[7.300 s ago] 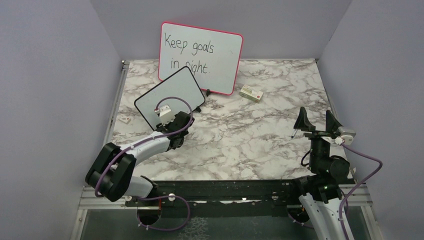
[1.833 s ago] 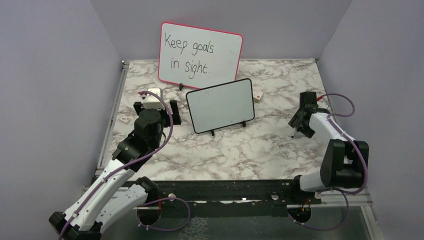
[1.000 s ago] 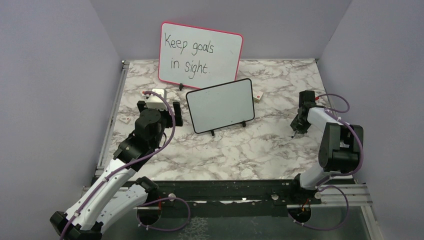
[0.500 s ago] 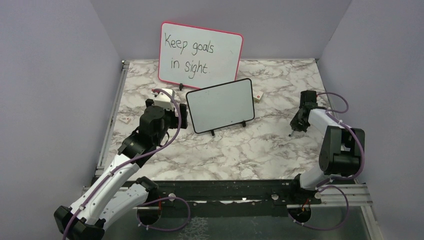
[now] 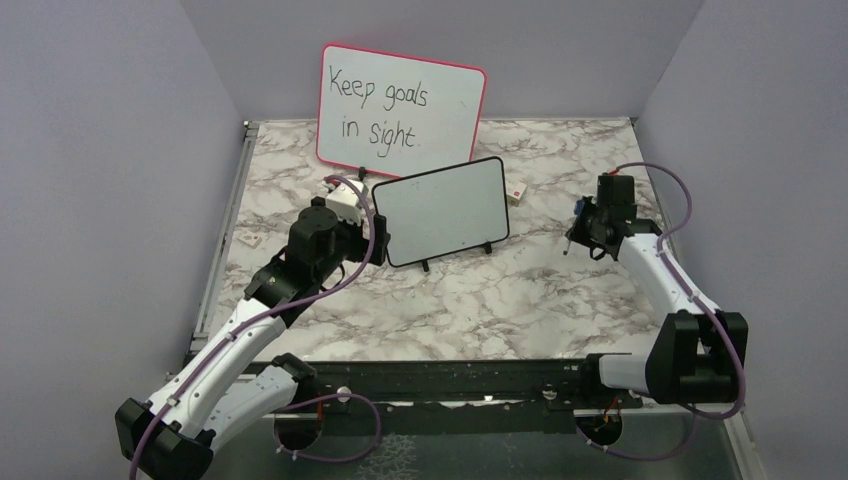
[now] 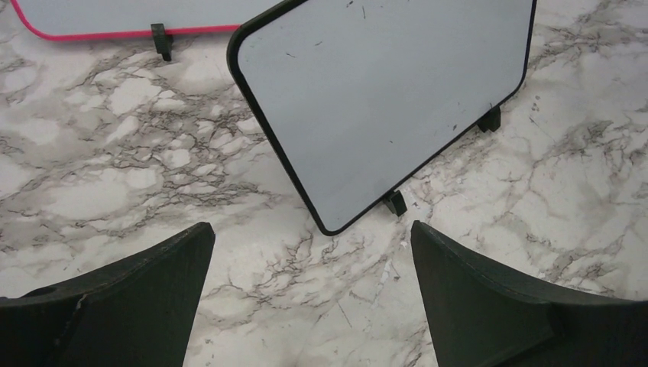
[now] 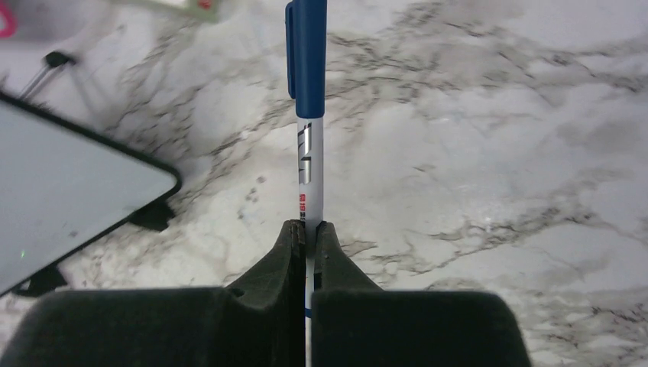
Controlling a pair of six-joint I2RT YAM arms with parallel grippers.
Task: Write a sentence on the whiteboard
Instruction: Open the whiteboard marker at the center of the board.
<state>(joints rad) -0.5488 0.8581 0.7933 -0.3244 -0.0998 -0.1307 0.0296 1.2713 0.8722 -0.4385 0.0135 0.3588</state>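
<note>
Two boards are standing toward the far edge of the table [image 5: 450, 300]: one black-framed whiteboard [image 5: 440, 212] and, behind it, one pink-framed board [image 5: 400, 115] carrying four black words in two lines. Two feet [image 6: 395, 202] are showing under the black-framed one. One marker [image 7: 309, 115] is sitting clamped in the right gripper [image 7: 307, 229] near the right edge. One small box [image 5: 516, 190] is lying behind the black-framed whiteboard, and one small white piece [image 5: 248, 239] is lying by the left edge. Two arms are standing at the near edge, each carrying one gripper; the left gripper [image 6: 311, 229] is holding its two fingers wide apart.
</note>
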